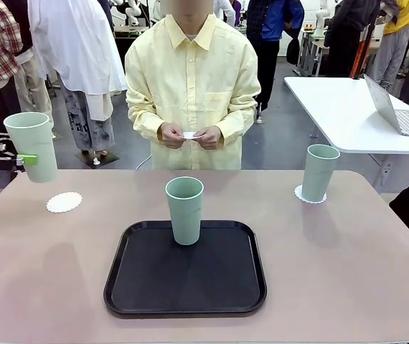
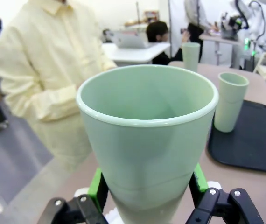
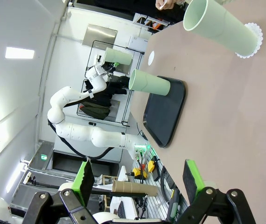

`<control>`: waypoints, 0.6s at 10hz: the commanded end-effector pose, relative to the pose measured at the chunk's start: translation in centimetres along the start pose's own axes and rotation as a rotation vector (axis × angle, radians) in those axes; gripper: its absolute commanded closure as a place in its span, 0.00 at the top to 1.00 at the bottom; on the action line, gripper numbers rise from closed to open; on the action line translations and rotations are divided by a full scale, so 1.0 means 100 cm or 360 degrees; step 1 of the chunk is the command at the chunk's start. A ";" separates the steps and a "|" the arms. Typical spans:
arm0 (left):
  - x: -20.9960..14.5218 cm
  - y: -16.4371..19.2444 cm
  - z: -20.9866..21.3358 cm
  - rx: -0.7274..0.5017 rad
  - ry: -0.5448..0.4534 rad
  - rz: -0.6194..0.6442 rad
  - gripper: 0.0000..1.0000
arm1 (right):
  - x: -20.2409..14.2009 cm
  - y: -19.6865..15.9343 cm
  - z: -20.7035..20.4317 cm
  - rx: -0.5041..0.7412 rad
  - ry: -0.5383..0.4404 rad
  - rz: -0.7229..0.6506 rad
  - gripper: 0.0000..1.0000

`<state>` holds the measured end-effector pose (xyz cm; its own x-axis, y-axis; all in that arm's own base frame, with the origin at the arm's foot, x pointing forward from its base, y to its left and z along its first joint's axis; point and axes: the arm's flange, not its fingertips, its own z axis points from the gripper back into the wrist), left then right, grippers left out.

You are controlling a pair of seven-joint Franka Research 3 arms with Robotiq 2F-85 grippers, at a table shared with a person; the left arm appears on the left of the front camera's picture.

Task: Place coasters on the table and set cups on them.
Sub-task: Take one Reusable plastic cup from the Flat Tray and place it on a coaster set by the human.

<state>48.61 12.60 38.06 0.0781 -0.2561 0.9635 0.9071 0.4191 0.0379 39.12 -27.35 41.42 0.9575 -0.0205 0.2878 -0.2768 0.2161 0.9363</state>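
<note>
**Left arm carrying cup toward the bare coaster: second cup placement in hand**

The held cup hangs in the air at the table's left edge, clear of the surface, up and to the left of the empty coaster. Mouth up, base down, long axis near vertical, narrow end toward the table. The left gripper clamps it low on the body, green pads pressed on opposite sides of the wall.

Step judged: transport of cup two. Next move likely calls for shifting the cup right and away from the robot until the base is centred over the empty coaster, then lowering straight down with the axis kept vertical, and letting go only once the base sits flat. The coaster is only a bit wider than the base, so little room for offset. It is also thin and light, so a sideways drag may push it.

Right cup already stands upright on the right coaster, far right of the table. Tray cup stands upright on the black tray mid-table, not yet placed.

Right gripper has its jaws spread wide, nothing between them, above the table's right side.

The person's hands hold a small white piece at the far edge, probably the third coaster, not yet laid down.
</note>
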 end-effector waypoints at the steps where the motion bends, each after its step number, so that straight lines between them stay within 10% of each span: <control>1: 0.003 0.006 -0.002 0.0018 -0.0067 0.0068 0.85 | 0.000 0.000 0.000 -0.0001 -0.0002 -0.0007 1.00; 6: -0.003 0.004 -0.001 0.0013 -0.0014 0.0030 0.85 | 0.000 0.000 0.000 -0.0001 -0.0002 -0.0007 1.00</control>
<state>49.02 12.53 37.64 0.1063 -0.2344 0.9663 0.9018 0.4321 0.0056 39.13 -27.34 41.42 0.9575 -0.0204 0.2878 -0.2769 0.2161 0.9363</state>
